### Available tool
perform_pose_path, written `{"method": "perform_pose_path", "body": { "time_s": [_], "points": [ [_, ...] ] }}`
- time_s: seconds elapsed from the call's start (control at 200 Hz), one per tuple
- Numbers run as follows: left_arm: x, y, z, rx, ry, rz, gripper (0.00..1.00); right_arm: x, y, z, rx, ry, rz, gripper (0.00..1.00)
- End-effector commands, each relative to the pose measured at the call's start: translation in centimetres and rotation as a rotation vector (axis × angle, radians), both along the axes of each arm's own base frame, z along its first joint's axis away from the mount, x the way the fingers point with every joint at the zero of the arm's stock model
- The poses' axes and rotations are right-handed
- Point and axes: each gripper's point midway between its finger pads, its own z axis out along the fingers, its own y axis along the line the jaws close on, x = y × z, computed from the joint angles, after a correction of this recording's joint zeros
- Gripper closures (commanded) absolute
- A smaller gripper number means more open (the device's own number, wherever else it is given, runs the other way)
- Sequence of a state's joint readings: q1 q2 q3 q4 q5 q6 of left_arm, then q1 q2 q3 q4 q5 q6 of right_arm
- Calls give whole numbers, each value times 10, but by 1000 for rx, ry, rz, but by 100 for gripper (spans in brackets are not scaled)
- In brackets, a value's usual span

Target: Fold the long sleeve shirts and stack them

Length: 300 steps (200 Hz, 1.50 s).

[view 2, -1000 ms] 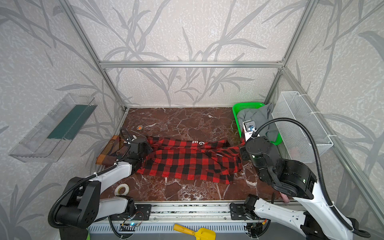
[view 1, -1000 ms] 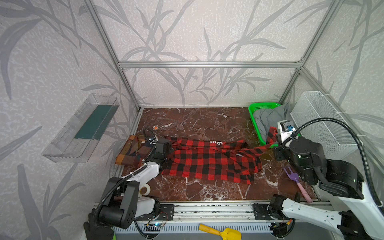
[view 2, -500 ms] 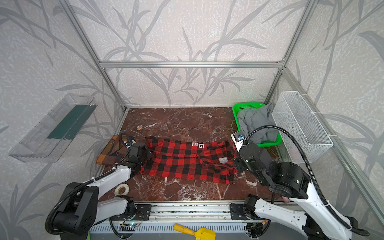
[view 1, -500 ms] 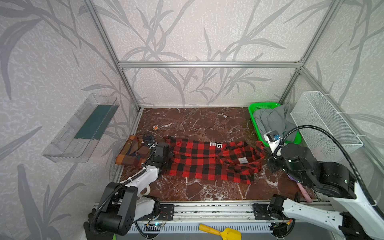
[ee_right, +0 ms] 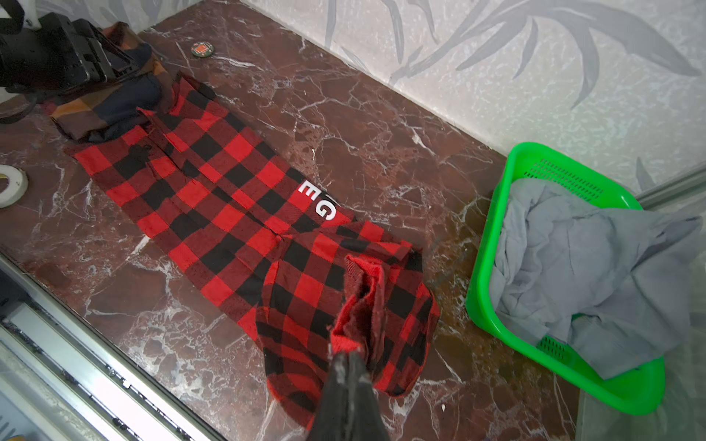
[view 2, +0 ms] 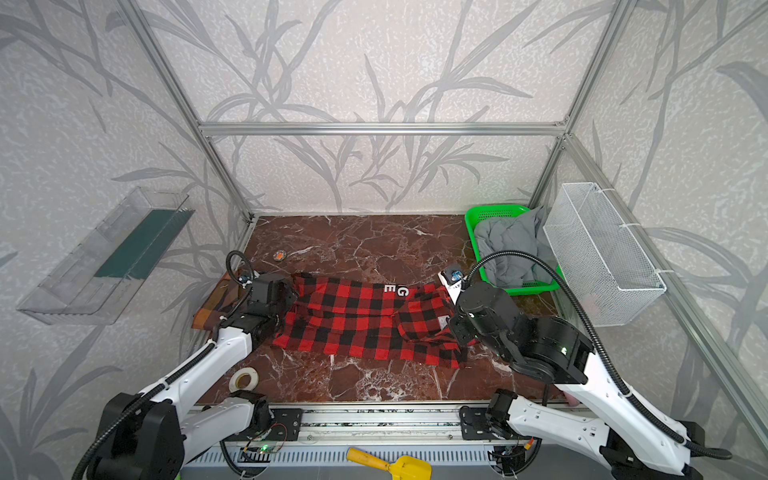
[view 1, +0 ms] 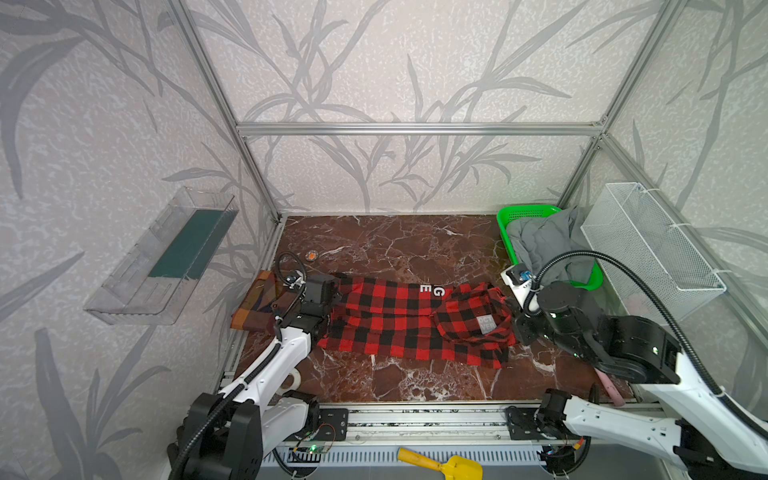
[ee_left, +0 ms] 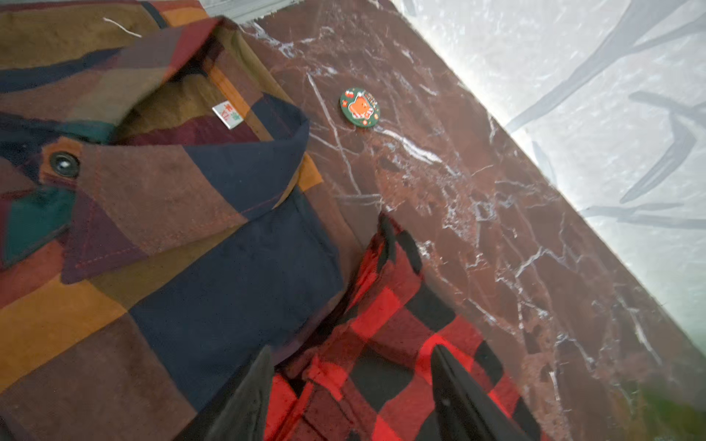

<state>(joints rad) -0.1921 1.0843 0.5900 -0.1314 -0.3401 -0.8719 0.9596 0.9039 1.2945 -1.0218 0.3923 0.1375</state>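
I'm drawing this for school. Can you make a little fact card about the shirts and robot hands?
Checked shirt: red-and-black buffalo check cloth shirt, spread on brown marble table, one end bunched
Plaid shirt: brown, orange and navy plaid cloth shirt, at its other end
Left gripper: open over checked shirt
Right gripper: shut on bunched end

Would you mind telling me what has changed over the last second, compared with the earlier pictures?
The right claw, shut on the end of the red-and-black shirt, carried it away from the green basket toward the left, folding that end over the shirt. The left claw opened and let go of the other end. The brown plaid shirt, the basket and the tape roll stayed put.
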Motion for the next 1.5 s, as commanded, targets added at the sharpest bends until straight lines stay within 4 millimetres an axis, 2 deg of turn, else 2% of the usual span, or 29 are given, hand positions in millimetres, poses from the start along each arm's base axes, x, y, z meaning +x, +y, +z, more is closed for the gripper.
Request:
{"method": "perform_pose_path", "body": {
  "time_s": [0.0,0.11,0.3,0.455,0.615,0.755,0.885,0.9,0.925,1.315,1.495],
  "points": [
    [-10,18,19,66,6,61,24,14,37,19,65,-54,74,100],
    [-16,29,36,96,-3,101,15,28,65,21,82,-74,110,100],
    [-23,39,66,132,-25,102,1,47,123,27,122,-61,211,100],
    [-29,53,82,199,11,93,1,59,165,25,156,-45,284,100],
    [-36,64,92,235,-4,91,1,66,206,11,147,0,356,100],
    [-44,72,97,262,-28,131,1,66,240,-1,123,35,423,100],
    [-51,78,101,263,-72,168,1,72,266,-4,129,55,459,100],
    [-52,79,102,263,-78,174,1,61,273,0,135,53,487,100],
    [-53,80,102,265,-86,177,1,61,282,-10,119,71,495,100],
    [-59,85,106,260,-122,209,1,60,332,-39,126,158,550,100],
    [-60,86,108,260,-132,210,1,68,346,-66,90,193,536,100]
  ]
}}
